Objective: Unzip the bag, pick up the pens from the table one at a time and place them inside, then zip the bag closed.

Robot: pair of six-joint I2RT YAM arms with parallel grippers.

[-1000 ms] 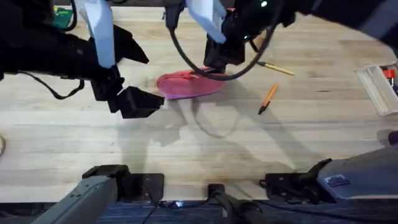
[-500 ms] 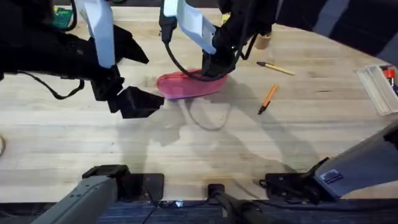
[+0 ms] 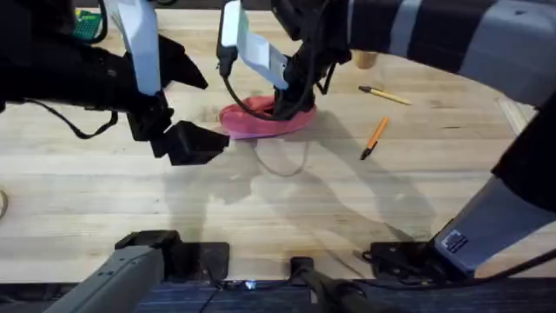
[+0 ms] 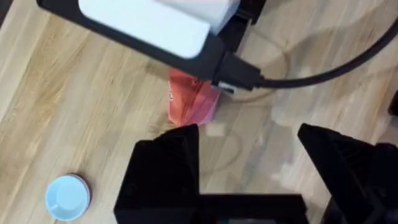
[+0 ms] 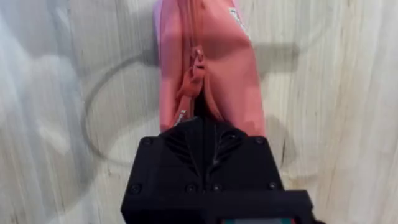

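Pale butcher-block table [image 3: 287,217] lies under me, and the bag [image 3: 252,120] lies flat on it near the far middle, both pens off to its right: the orange pen [image 3: 374,138] nearer, the tan pen [image 3: 385,96] farther back. My right gripper [image 5: 198,121] is down on the bag's zipper line, pinched narrow; whether it really has the pull I cannot tell. My left gripper [image 4: 249,146] hangs spread wide just beside the bag's left end. I judge the pouch soft, light and prone to slide, so the left should pin that end while the right draws the slider.
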